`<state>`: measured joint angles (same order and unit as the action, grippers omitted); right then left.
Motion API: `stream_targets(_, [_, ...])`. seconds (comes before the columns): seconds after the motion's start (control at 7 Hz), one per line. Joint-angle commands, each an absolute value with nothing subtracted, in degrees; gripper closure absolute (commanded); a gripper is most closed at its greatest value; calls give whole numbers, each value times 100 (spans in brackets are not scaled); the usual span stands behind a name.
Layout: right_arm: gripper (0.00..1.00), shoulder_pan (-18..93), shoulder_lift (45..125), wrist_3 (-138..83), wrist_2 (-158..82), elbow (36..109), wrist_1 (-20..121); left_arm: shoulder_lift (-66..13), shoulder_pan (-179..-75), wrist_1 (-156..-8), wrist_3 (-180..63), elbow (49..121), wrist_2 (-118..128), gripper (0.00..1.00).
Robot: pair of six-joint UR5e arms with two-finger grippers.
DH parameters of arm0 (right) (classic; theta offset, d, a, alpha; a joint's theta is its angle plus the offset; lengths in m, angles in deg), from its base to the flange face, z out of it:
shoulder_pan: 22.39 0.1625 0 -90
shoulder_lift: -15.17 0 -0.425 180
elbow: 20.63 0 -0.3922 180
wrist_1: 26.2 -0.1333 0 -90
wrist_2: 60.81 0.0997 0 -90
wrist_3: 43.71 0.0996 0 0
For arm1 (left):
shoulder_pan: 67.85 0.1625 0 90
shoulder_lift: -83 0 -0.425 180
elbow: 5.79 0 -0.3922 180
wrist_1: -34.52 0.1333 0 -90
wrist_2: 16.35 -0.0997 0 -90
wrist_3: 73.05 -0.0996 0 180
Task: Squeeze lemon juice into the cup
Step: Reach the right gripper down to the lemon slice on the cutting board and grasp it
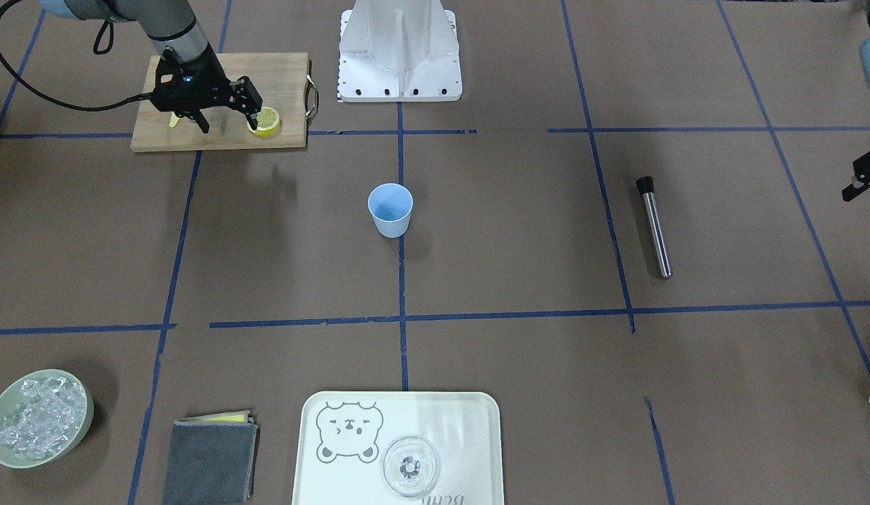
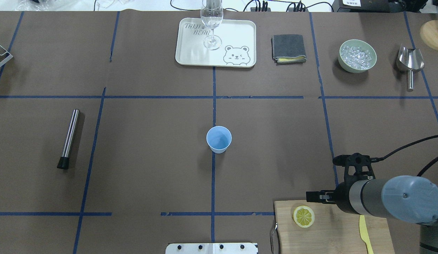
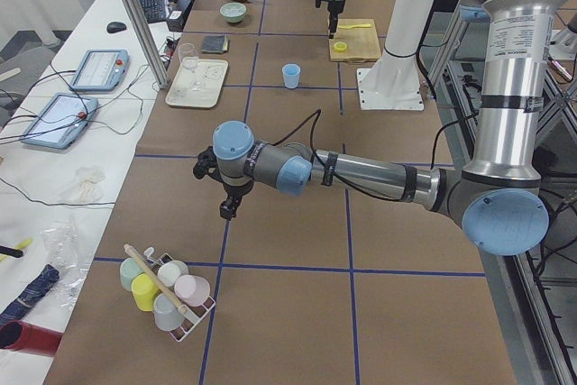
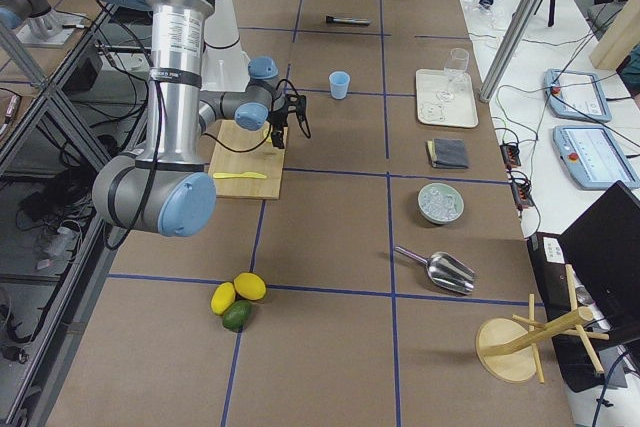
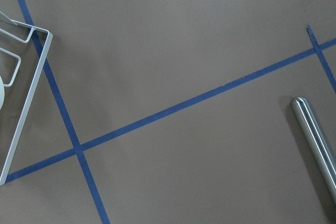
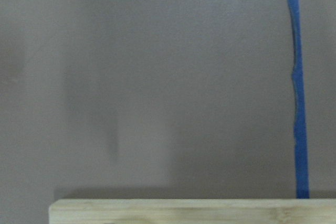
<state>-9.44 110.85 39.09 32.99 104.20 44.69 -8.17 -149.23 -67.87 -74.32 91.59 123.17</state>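
Lemon slice (image 1: 268, 120): one, lying flat on the cutting board (image 1: 196, 137), edge away from the robot, towards the robot's left.
Cup (image 1: 390, 209): one, upright, bench centre, well apart from the board.
Right gripper (image 1: 229, 128): spread, over the board, one fingertip just beside the slice.
Left gripper (image 3: 227, 210): near the bench's left end; spread.

The table (image 1: 519, 231) is lit brightly and evenly from above. A short, soft shadow is cast beside the cup (image 1: 390, 209). Glare is seen on the tray (image 1: 477, 435). The right wrist view is blurred throughout.
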Motion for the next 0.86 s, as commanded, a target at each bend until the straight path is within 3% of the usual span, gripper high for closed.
stream_targets(0.0, [0, -1446, 10431, 4180, 2798, 10505, 5532, -815, -14862, -6876, -7367, 9150, 12314, 0])
stream_targets(0.71, [1, -1702, 10315, 4383, 2691, 10418, 5923, -806, -14862, -6876, -7358, 9142, 12314, 0])
